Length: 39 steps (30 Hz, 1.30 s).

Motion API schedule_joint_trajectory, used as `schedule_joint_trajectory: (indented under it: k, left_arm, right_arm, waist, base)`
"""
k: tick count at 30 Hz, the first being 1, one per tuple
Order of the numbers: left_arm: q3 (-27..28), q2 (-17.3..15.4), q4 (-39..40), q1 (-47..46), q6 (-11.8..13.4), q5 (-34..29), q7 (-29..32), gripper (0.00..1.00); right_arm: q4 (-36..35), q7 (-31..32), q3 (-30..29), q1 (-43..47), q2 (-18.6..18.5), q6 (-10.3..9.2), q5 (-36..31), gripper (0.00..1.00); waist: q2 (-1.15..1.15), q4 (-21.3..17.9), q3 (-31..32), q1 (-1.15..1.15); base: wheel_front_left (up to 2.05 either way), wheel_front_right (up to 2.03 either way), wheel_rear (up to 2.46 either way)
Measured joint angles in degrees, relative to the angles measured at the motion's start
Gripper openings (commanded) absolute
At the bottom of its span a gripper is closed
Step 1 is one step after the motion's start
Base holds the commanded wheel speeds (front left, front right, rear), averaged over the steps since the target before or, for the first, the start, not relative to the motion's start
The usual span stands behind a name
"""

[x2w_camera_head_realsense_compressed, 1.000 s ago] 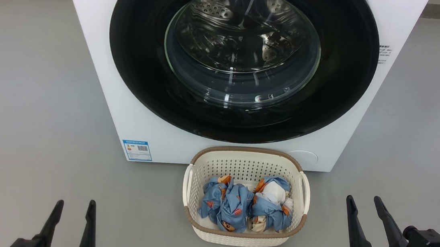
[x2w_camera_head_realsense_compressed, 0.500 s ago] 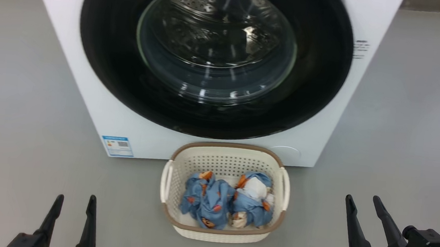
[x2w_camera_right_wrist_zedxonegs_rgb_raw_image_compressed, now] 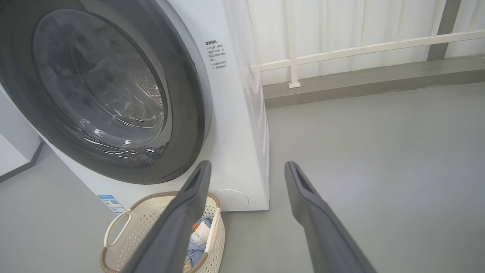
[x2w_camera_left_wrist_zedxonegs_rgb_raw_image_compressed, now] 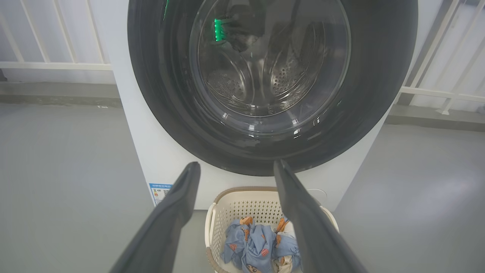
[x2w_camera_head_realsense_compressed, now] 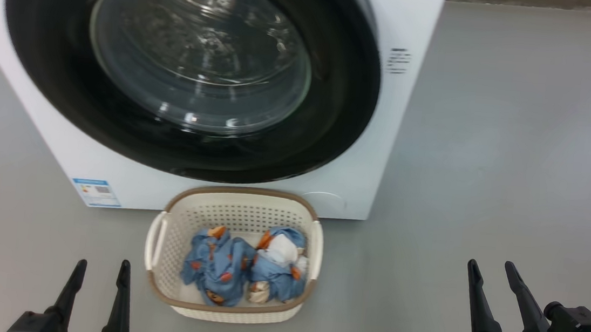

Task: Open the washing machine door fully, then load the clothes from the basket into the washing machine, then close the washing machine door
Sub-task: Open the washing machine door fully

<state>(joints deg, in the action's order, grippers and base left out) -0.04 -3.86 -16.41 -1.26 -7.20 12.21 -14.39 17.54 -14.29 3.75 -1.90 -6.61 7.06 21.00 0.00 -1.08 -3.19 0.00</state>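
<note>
The white washing machine (x2w_camera_head_realsense_compressed: 379, 141) stands ahead with its round black-rimmed door (x2w_camera_head_realsense_compressed: 327, 115) closed flat against the front; the steel drum shows through the glass. On the floor before it sits the cream basket (x2w_camera_head_realsense_compressed: 176, 219) holding two bundles of light blue printed clothes (x2w_camera_head_realsense_compressed: 220, 267). My left gripper (x2w_camera_head_realsense_compressed: 101, 265) hangs open at the lower left, just left of the basket. Far to the right, my right gripper (x2w_camera_head_realsense_compressed: 492, 265) is open too, with nothing between its fingers. The left wrist view faces the door (x2w_camera_left_wrist_zedxonegs_rgb_raw_image_compressed: 379, 76) and the basket (x2w_camera_left_wrist_zedxonegs_rgb_raw_image_compressed: 242, 201). In the right wrist view the door (x2w_camera_right_wrist_zedxonegs_rgb_raw_image_compressed: 193, 87) is seen obliquely.
Grey floor (x2w_camera_head_realsense_compressed: 492, 152) spreads wide to the right of the machine. A blue label (x2w_camera_head_realsense_compressed: 96, 192) marks the machine's lower left corner. White railing (x2w_camera_right_wrist_zedxonegs_rgb_raw_image_compressed: 341, 51) and a low kerb run behind the machine.
The head camera has turned to the right, so the machine and basket sit further left in view. Both grippers stay open in the same corners.
</note>
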Motion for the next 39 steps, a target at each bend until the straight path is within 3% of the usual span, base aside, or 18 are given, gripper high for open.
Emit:
schedule_joint_trajectory:
  k: [7, 22, 23, 24, 26, 27, 39]
  left_arm:
    - [-1.20, 0.07, 0.41, -0.88, 0.00, 5.27, -0.01, 1.00]
    - [-1.88, -0.12, 0.00, -0.88, -0.33, 5.89, -0.01, 1.00]
    - [-1.88, -0.13, 0.00, -0.88, -0.33, 5.89, 0.00, 1.00]
    - [-1.89, -0.13, 0.00, -0.87, -0.33, 5.90, 0.00, 1.00]
    - [-1.94, -0.11, 0.00, -0.83, -0.33, 5.90, -0.01, 1.00]
    - [-1.96, -0.08, 0.00, -0.82, -0.33, 5.93, 0.00, 1.00]
    - [-3.23, 0.69, 0.01, -1.18, -0.33, 6.41, -0.01, 1.00]
  right_arm:
    - [0.01, 0.00, -0.02, -0.26, -0.02, 0.00, 0.00, 1.00]
    - [0.02, 0.00, -0.03, -0.25, -0.02, 0.00, 0.19, 1.00]
    - [0.03, 0.00, -0.04, -0.25, 0.01, 0.00, 0.26, 0.81]
    - [0.09, 0.00, -0.04, -0.26, 0.07, 0.00, 0.52, 0.47]
    - [0.09, 0.00, -0.01, -0.46, 0.30, 0.00, 1.26, 0.11]
    - [0.09, 0.00, 0.05, -0.89, 0.44, 0.00, 1.54, 0.00]
    - [-5.09, -0.20, -0.77, -14.84, 1.48, 0.00, 18.02, 0.00]
  waist:
    - [0.00, 0.00, 0.06, 0.00]
    - [0.00, 0.22, 0.95, 0.00]
    - [0.00, 0.24, 0.96, 0.00]
    - [0.00, 0.27, 0.98, 0.00]
    - [0.00, 0.28, 0.94, 0.00]
    - [0.00, 0.26, 0.88, 0.00]
    - [0.00, 1.26, -1.13, 0.00]
  base:
    - [1.13, 1.13, -2.27]
    - [0.35, 0.35, -0.69]
    - [0.00, 0.00, 0.00]
    - [0.00, 0.00, 0.00]
    - [0.00, 0.00, 0.00]
    - [0.00, 0.00, 0.00]
    - [0.00, 0.00, 0.00]
